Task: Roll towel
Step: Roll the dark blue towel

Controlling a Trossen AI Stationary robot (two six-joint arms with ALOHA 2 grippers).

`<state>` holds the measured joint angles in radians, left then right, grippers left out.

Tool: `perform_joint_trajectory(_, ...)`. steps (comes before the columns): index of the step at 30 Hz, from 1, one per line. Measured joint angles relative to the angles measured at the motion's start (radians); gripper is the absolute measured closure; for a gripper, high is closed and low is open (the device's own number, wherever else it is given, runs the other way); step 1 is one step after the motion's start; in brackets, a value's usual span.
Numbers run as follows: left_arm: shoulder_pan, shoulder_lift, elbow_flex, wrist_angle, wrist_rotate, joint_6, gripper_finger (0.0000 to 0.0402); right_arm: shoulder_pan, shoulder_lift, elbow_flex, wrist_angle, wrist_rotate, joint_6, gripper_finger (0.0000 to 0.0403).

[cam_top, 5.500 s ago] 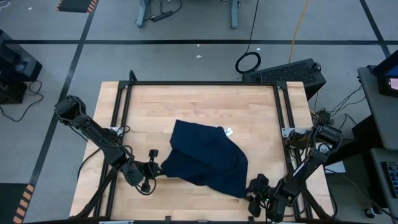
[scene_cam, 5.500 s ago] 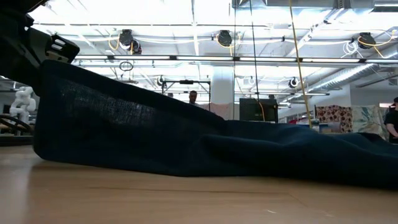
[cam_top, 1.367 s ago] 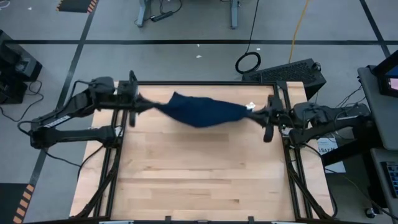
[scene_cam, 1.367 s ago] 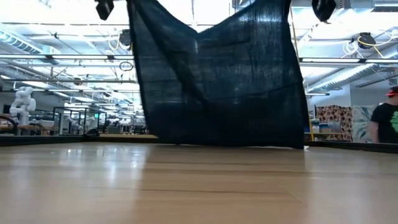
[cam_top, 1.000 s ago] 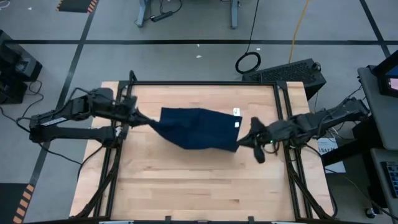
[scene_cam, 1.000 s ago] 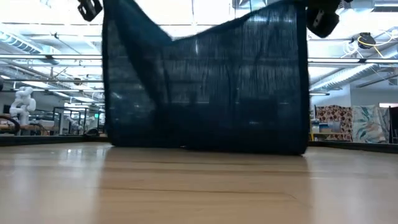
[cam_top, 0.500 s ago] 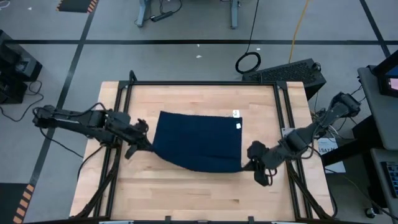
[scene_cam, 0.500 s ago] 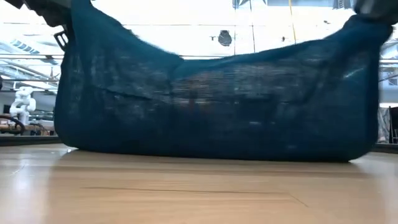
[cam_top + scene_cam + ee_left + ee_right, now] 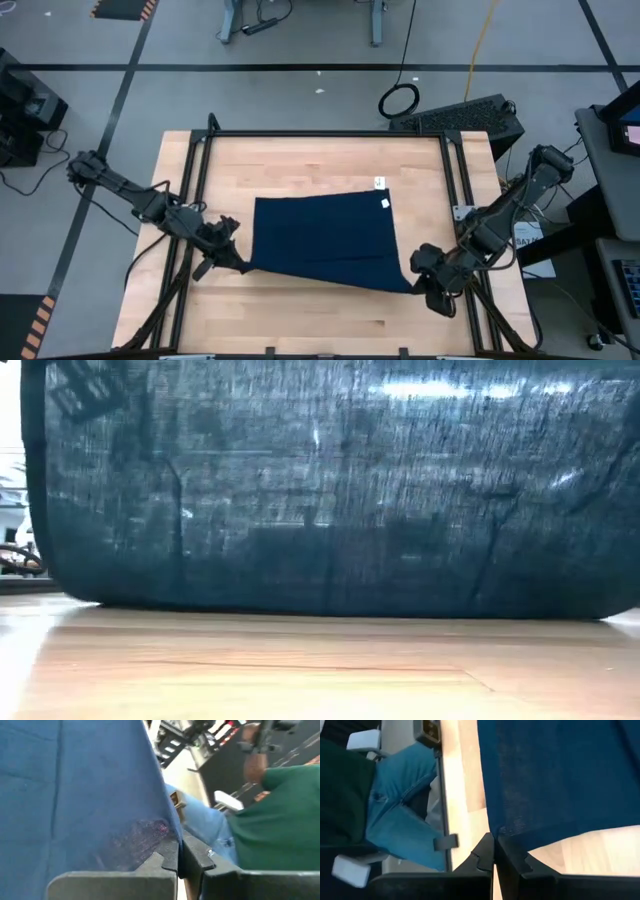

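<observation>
Towel corners sit pinched in both sets of jaws: the left gripper is clamped on the near-left corner, the right gripper on the near-right corner, each wrist view showing navy cloth caught between closed fingers. Half a second ago the near edge hung higher in a sag between the arms; now both grippers have drawn toward the near side, still well above the desk, and most of the cloth lies flat and square on the desk, far edge down with its white tag showing. Only the near edge stays lifted, filling the low view. A seated person shows beyond the desk frame. Judgement: spreading is nearly finished; the roll itself is not yet begun.
</observation>
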<state>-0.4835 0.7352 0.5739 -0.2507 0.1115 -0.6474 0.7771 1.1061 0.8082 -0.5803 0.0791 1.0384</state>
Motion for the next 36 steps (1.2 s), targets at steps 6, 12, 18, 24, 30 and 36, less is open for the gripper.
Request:
perform_joint_trajectory(6, -0.045, 0.042, 0.0, -0.179, -0.093, -0.001, 0.0395, -0.005, 0.0, 0.0, -0.003, 0.171, -0.022, 0.0403)
perform_joint_trajectory(12, -0.083, 0.097, 0.0, -0.334, -0.251, -0.054, 0.0395, -0.005, 0.006, 0.0, -0.045, 0.406, -0.056, 0.0403)
perform_joint_trajectory(18, -0.119, 0.158, 0.0, -0.325, -0.446, -0.08, 0.0395, -0.006, 0.093, 0.0, -0.087, 0.635, -0.059, 0.0403)
perform_joint_trajectory(24, -0.126, 0.242, 0.0, -0.326, -0.554, -0.104, 0.0395, -0.018, 0.236, 0.0, -0.137, 0.711, -0.014, 0.0403)
perform_joint_trajectory(30, -0.144, 0.314, 0.0, -0.326, -0.551, -0.104, 0.0395, -0.024, 0.388, 0.0, -0.14, 0.707, -0.054, 0.0403)
perform_joint_trajectory(36, -0.154, 0.33, 0.0, -0.317, -0.548, -0.133, 0.0395, -0.052, 0.466, 0.0, -0.14, 0.705, -0.021, 0.0403)
